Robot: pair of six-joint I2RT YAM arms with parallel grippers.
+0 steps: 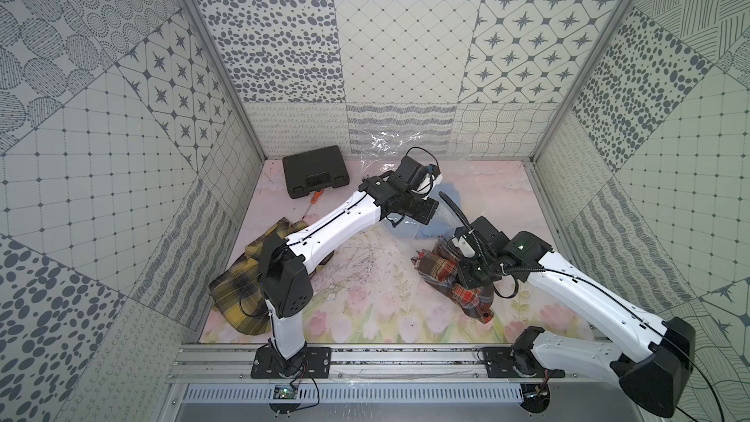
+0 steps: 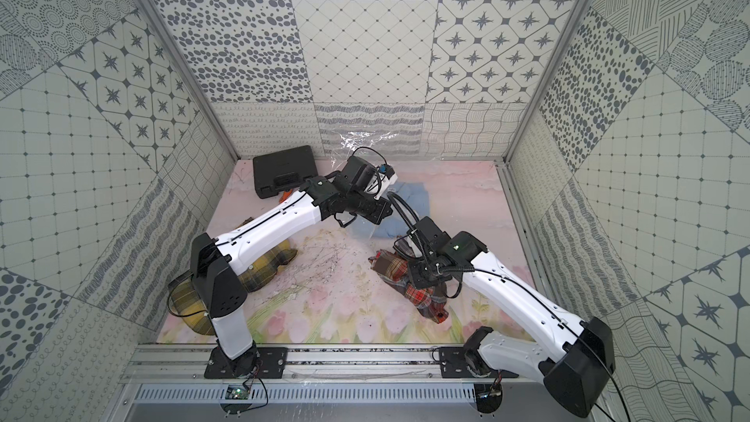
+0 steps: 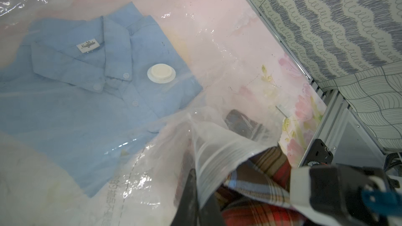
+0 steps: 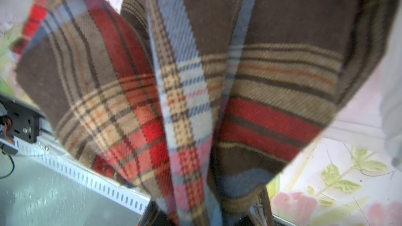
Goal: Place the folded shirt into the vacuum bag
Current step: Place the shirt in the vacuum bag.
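Two arms share the insertion step: the left gripper point(image 3: 200, 192), jaws pressed together on the zip edge of the vacuum bag point(image 3: 217, 148), holds the mouth up off the table point(image 1: 365, 278); the right gripper point(image 4: 204, 216) has its jaws clamped on the bunched red plaid shirt point(image 1: 442, 274), just outside that mouth; a blue shirt point(image 3: 71, 88) already lies inside, under the white valve cap point(image 3: 161, 73). The next move likely calls for pushing the plaid bundle low and deep through the raised opening before either grip lets go; loose folds could snag the zip edge.
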